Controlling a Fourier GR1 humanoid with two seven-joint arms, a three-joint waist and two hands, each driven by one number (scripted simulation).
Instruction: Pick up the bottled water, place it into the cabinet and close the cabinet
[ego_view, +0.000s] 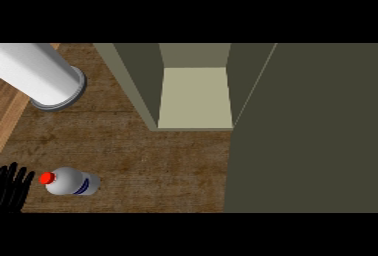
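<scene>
Left hand at lower-left edge, fingers straight and spread, holding nothing. Right hand out of view. Bottled water just beside it on counter, probably upright. Cabinet open, well apart. Curl round body below cap, lift straight.

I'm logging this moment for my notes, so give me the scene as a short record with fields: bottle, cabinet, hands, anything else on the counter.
bottle: bottled water with a red cap, on the counter, near the view's lower left
cabinet: cabinet open, pale shelf visible inside, nothing on it; cabinet door swung out at the right
left hand: left hand at the left edge, fingers straight, just beside the bottle's cap, holding nothing
right hand: not in view
other: white cylinder at upper left
task state: bottle not yet picked up
</scene>
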